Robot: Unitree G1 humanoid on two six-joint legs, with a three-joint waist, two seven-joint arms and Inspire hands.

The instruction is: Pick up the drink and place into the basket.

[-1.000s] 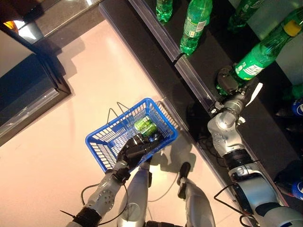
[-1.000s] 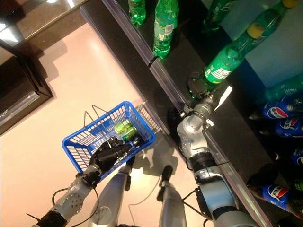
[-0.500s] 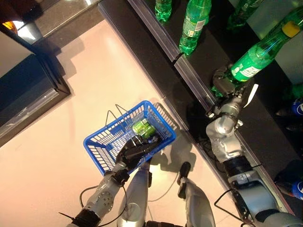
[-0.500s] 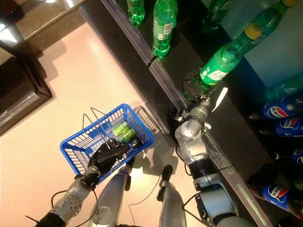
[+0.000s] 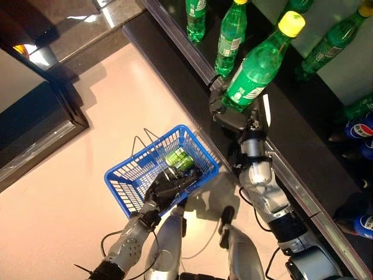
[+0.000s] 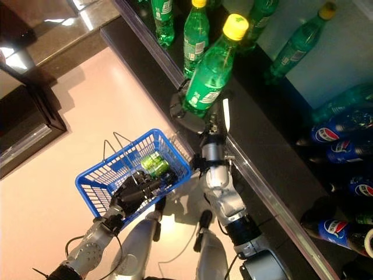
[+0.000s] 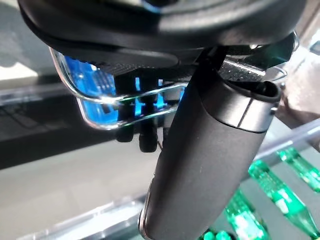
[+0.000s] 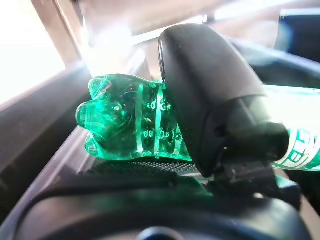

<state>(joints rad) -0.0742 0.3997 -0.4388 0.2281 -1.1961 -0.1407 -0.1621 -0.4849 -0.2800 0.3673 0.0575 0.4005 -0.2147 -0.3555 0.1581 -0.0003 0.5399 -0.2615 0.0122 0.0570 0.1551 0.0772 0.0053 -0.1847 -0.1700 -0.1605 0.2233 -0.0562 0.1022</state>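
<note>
Transport was the step in hand: the right hand (image 5: 228, 112) had its fingers curled round the base of a green plastic bottle with a yellow cap (image 5: 256, 63), held aloft and clear of the dark shelf (image 5: 303, 146). The left hand (image 5: 166, 188), fingers closed on the wire handle, held the blue plastic mesh basket (image 5: 125, 178), which already contained green cans (image 5: 178, 158). Next, I judged, the bottle needed carrying over the basket's open top and lowering in. Compared with a second earlier, the bottle had swung leftward off the shelf, nearer the basket.
</note>
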